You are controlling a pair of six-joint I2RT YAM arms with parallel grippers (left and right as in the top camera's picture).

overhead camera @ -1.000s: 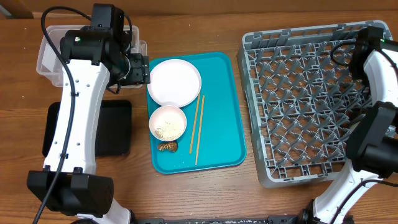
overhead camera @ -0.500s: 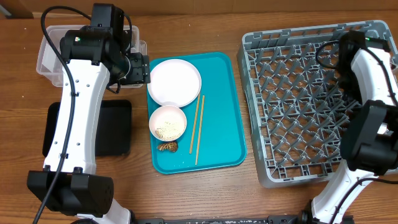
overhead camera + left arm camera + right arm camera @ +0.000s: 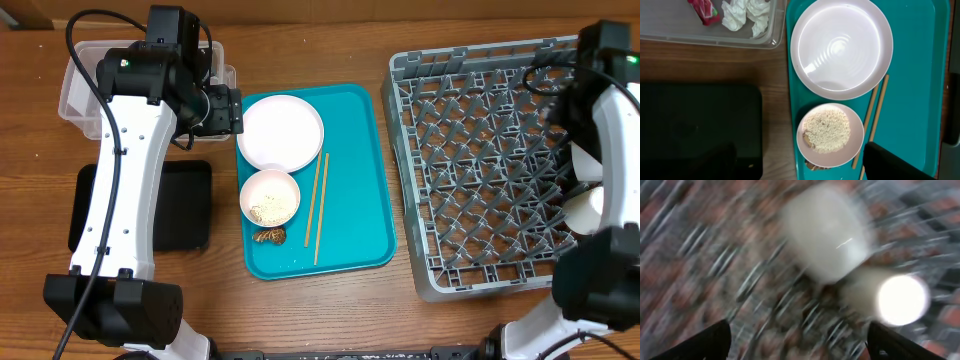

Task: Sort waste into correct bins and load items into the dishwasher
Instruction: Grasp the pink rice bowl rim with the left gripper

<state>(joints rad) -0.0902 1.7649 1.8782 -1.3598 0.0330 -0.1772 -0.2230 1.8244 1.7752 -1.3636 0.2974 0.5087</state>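
Observation:
A white plate (image 3: pixel 280 132) lies on the teal tray (image 3: pixel 360 180). Below it a white bowl (image 3: pixel 270 197) holds rice-like scraps (image 3: pixel 828 130), with a brown food lump (image 3: pixel 268 236) beside it. Wooden chopsticks (image 3: pixel 318 205) lie to their right. The clear tub (image 3: pixel 85 85) holds a red wrapper (image 3: pixel 702 10) and white tissue (image 3: pixel 747 12). My left gripper (image 3: pixel 800 155) hangs open above the tray's left edge, holding nothing. Two white cups (image 3: pixel 827 235) (image 3: pixel 902 300) sit in the grey dish rack (image 3: pixel 480 160). Above them, in the blurred right wrist view, my right gripper (image 3: pixel 798 330) is open and holds nothing.
A shallow black tray (image 3: pixel 190 205) lies on the wooden table left of the teal tray, partly under my left arm. The rack's upright pegs fill its whole floor. My right arm reaches over the rack's right side.
My right arm has shifted above the rack, and two white cups now show at the rack's right side. My left arm has not moved.

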